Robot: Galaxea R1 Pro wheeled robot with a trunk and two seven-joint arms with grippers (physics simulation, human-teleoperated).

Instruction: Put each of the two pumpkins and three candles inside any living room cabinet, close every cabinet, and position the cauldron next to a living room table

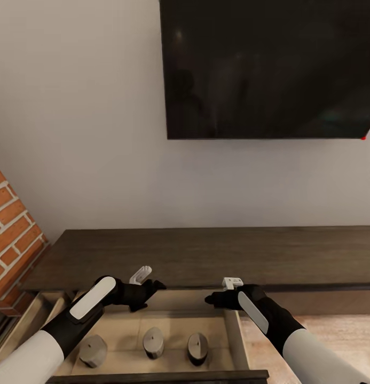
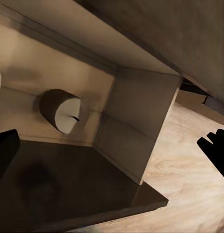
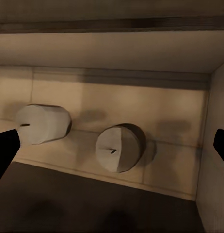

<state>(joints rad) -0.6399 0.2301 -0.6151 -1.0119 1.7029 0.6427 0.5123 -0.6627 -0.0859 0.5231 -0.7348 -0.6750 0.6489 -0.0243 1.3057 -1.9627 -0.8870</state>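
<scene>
Both my hands hang over the open drawer [image 1: 235,333] of the low dark brown cabinet [image 1: 206,256] beneath the wall-mounted TV [image 1: 267,66]. My left hand [image 1: 152,290] and my right hand [image 1: 212,300] each have their fingers spread apart and hold nothing (in both wrist views the dark fingertips sit at opposite edges with only drawer between them).

Below and just in front of my hands, three candles lie in a row on the pale drawer floor: one [image 1: 93,350] under my left forearm, one [image 1: 153,342] between my hands, and one [image 1: 197,348] nearer my right hand. All three are apart from each other and from my fingers. The brick fireplace [image 1: 11,229] stands off beyond my left arm.

I judge the candle part done, with the candles resting inside the cabinet. No pumpkin is in sight here, so I cannot say whether those are stowed yet. If they are, the next move is to draw both hands up and back clear of the drawer, then press its dark front [image 1: 158,377] inward until it sits flush; otherwise I leave it open and go for the pumpkins.
</scene>
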